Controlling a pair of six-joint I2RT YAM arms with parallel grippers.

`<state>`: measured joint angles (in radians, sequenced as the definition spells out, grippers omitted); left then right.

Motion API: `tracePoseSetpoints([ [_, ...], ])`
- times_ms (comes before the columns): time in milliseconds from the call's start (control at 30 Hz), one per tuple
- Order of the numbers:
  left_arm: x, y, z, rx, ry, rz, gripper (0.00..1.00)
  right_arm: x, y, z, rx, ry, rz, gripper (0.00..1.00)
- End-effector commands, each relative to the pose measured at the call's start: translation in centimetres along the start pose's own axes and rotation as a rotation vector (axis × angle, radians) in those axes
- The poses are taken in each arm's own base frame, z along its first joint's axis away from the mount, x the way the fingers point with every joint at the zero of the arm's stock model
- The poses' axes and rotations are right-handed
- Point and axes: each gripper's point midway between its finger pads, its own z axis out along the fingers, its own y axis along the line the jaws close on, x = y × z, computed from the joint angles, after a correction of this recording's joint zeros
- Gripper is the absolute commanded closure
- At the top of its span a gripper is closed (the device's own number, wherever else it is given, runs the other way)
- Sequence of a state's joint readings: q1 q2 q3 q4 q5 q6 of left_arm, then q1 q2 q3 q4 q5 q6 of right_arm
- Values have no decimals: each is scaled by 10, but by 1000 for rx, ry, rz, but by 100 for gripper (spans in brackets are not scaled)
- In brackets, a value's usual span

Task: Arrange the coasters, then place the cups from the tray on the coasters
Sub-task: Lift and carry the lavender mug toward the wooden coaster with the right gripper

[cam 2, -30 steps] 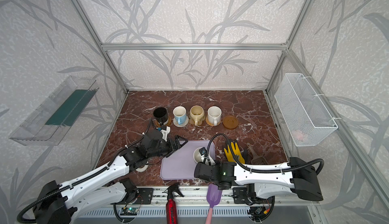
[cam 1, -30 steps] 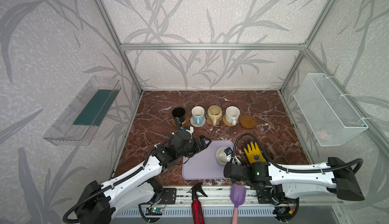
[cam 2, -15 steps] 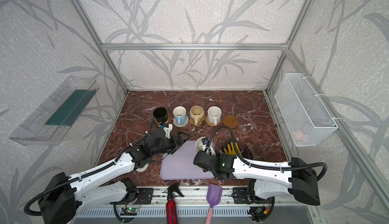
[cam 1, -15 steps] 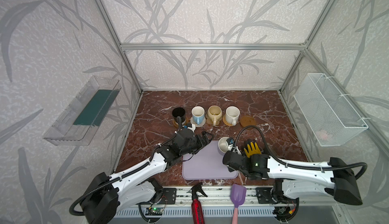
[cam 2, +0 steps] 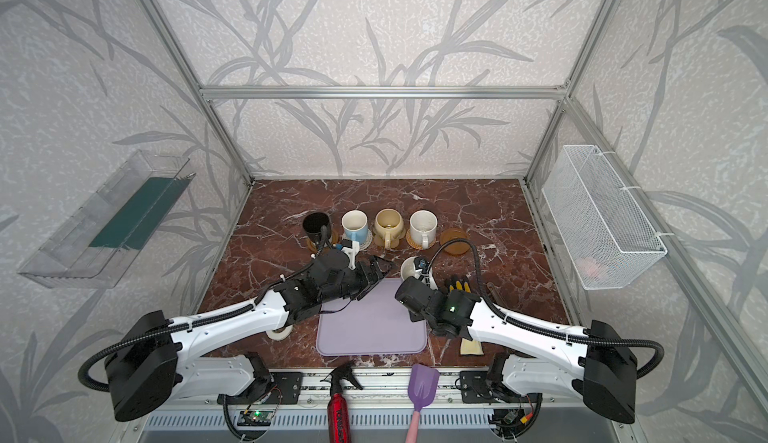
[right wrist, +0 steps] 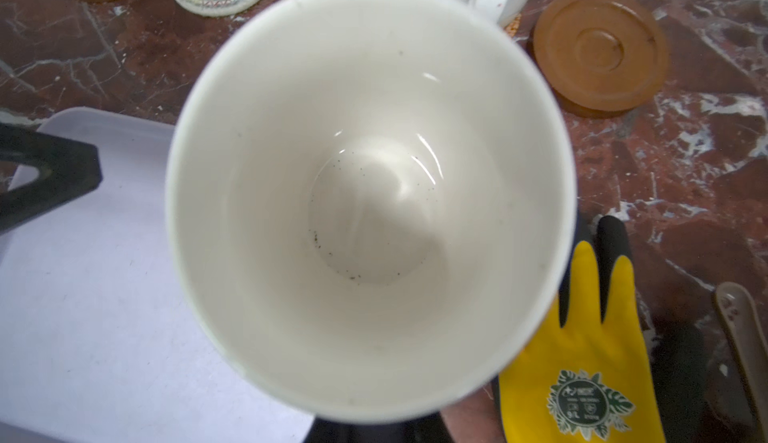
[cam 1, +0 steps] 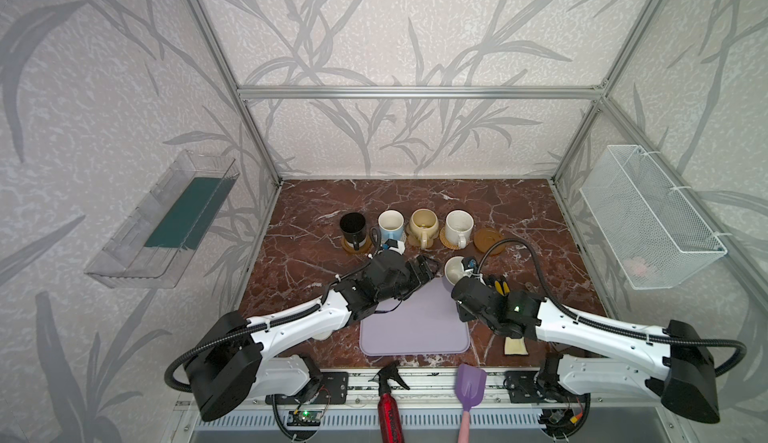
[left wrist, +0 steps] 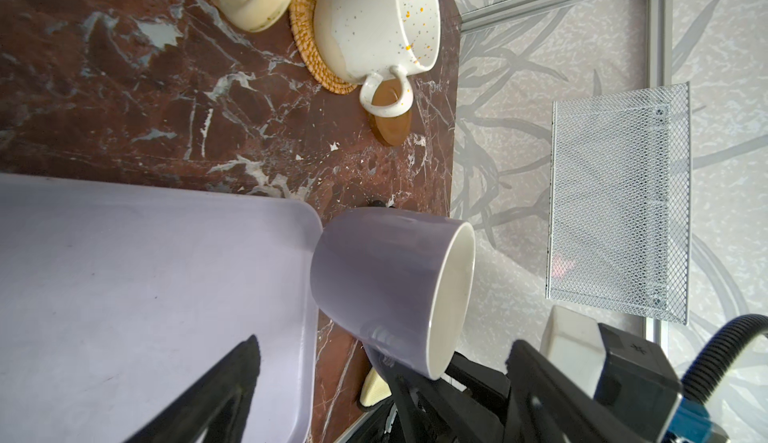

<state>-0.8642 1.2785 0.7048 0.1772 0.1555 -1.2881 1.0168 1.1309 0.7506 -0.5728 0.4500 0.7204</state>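
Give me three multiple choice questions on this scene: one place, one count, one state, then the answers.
1. Where is the bare brown coaster? A) right end of the row of mugs B) left end C) middle
2. How many mugs stand on coasters? A) two B) four C) five
3. The lavender mug is: A) standing on a coaster B) held in the right hand C) upside down
Answers: 1 A, it lies past the last mug on the right. 2 B, four in the row each sit on one. 3 B, the hand holds it up, mouth upward.
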Motion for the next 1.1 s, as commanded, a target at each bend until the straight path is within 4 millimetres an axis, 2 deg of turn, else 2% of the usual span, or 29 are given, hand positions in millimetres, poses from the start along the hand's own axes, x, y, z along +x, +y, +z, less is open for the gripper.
tracePoseSetpoints([
  [0, -12, -30, 3, 64, -70, -9, 6, -26, -14, -11, 2, -69, 54, 100],
  [300, -17, -62, 27, 59, -73, 53, 6, -46, -54, -6, 62, -55, 83, 100],
  [467, -19, -81, 41, 83, -67, 70, 7, -59, -73, 4, 74, -48, 124, 100],
  [800, -20, -98, 72, 22, -18, 170, 7, -82, -99, 34, 110, -18, 158, 100],
  [1067, -28, -99, 93, 15, -5, 159, 10, -103, -119, 59, 121, -8, 203, 100],
])
